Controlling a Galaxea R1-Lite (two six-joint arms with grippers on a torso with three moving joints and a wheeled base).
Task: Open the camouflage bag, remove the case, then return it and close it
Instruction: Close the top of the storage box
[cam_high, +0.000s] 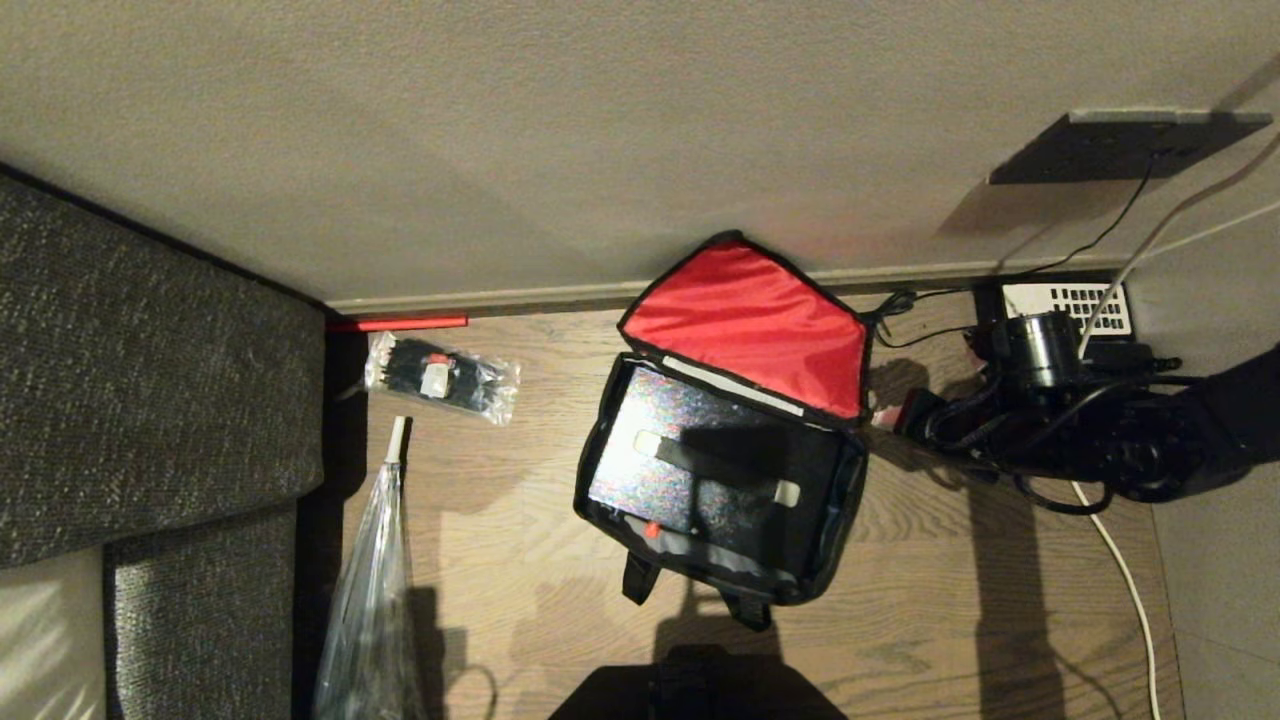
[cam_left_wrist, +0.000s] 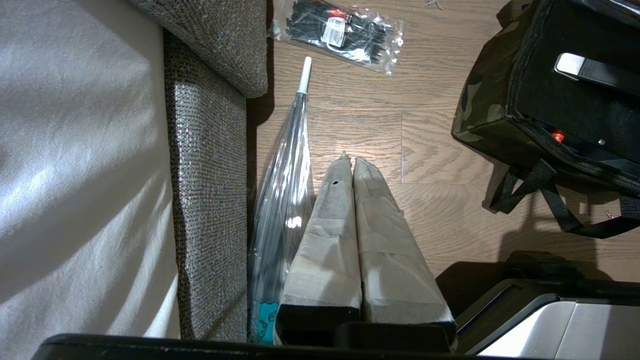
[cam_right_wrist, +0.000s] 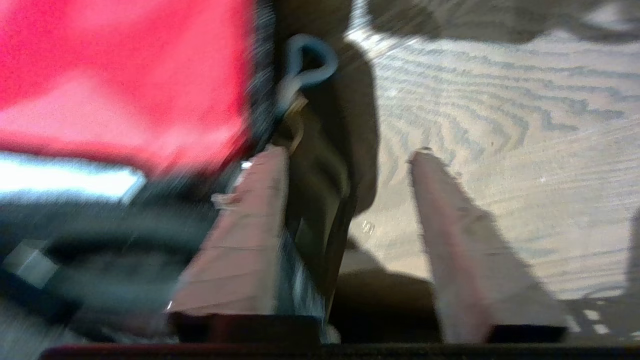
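The right hand (cam_right_wrist: 345, 152) has its two taped fingers spread apart with nothing between them. It sits at the right corner of the camouflage bag (cam_high: 600, 470), where the lid meets the body; one finger (cam_right_wrist: 245, 235) lies against the bag's black edge near a zipper pull (cam_right_wrist: 307, 62), the other finger (cam_right_wrist: 465, 240) stands over bare wooden floor (cam_high: 960, 590). In the head view that arm reaches in from the right, dark and cabled, just beside the bag.

The left hand (cam_left_wrist: 352, 160) is clenched, its fingers pressed together and empty, over the floor beside a clear folded umbrella (cam_left_wrist: 285, 190) and well apart from the bag.

The bag lies on the floor near the wall, open, its red-lined lid (cam_high: 745, 325) thrown back toward the baseboard (the lining faces up). Its long axis runs aslant, from the far left down toward the near right. The case (cam_high: 640, 480) lies flat inside, filling the bag's body and sharing that slant, with a black strap (cam_high: 715, 465) across it.

A clear packet of black ties (cam_high: 442, 377) lies to the left, by a grey sofa (cam_high: 150, 380).
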